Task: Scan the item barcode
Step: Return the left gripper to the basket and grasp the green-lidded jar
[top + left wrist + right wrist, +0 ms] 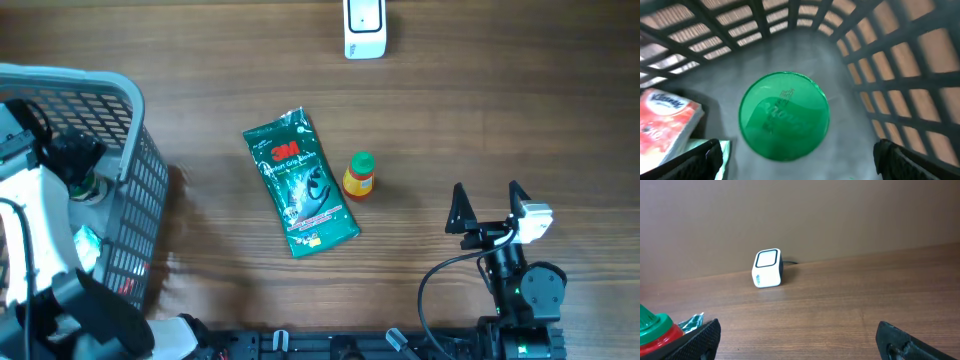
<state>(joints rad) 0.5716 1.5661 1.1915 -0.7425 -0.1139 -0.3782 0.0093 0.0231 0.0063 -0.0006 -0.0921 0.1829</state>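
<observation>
Left pincer gapes over green lid, basket walls close.

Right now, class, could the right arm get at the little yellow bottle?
Probably yes: the right tool stands open, and only bare table lies between it and the yellow bottle.

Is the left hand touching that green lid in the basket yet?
Apart. The left wrist view shows the left hand open above the green lid, with grey basket floor visible between the lid's rim and each finger.
</observation>
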